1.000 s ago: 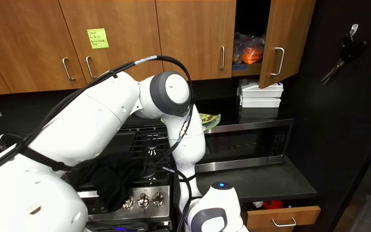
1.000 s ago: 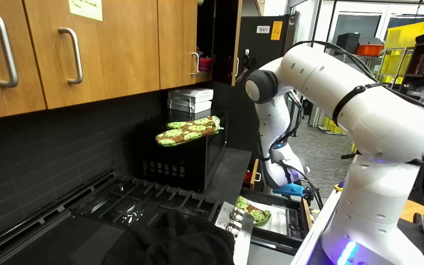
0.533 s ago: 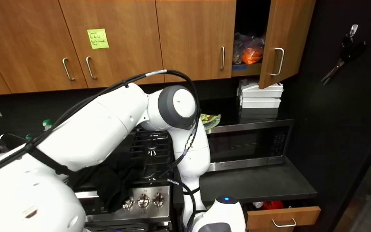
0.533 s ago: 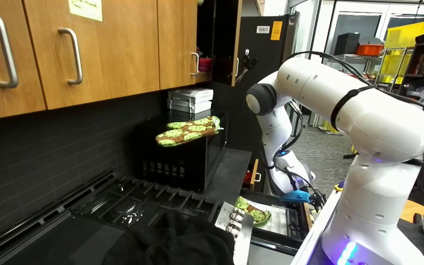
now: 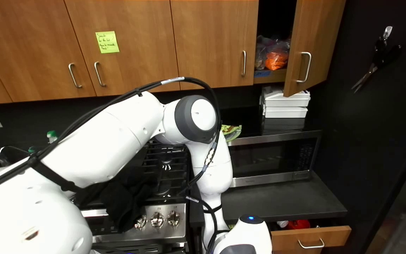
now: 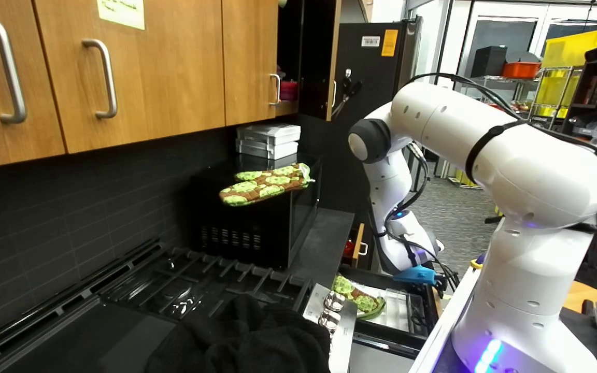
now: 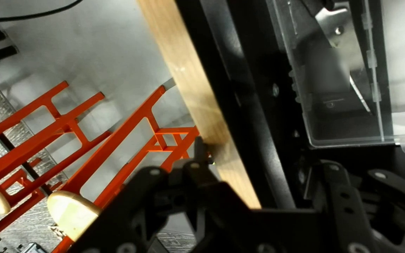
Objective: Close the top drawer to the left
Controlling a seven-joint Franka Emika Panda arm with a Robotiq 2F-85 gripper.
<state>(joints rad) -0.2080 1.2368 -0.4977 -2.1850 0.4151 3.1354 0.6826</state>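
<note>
The top drawer (image 6: 397, 338) stands open between the stove and the counter. An oven mitt (image 6: 367, 304) in green and brown and a pale tray (image 6: 397, 308) lie in it. The arm mostly hides it in an exterior view. In the wrist view its wooden front (image 7: 188, 77) runs diagonally, with black metal and a clear bin (image 7: 346, 142) behind it. My gripper (image 7: 253, 163) is closed on the drawer front, with one finger outside the wooden front and the other inside the drawer. In an exterior view the gripper (image 6: 440, 284) is at the drawer's front edge, its fingertips hidden.
A wider wood drawer (image 5: 310, 236) with a bar handle stands open at the right. The microwave (image 5: 266, 155) sits on the counter (image 5: 284, 201). Stove knobs (image 6: 333, 300) and a black cloth (image 6: 241, 336) are beside the drawer. An orange stool (image 7: 118, 151) stands beyond the drawer front.
The arm has lowered and moved outward, bringing the gripper down at the drawer front. In the last half second the drawer, with its mitt and tray, has shifted slightly outward.
</note>
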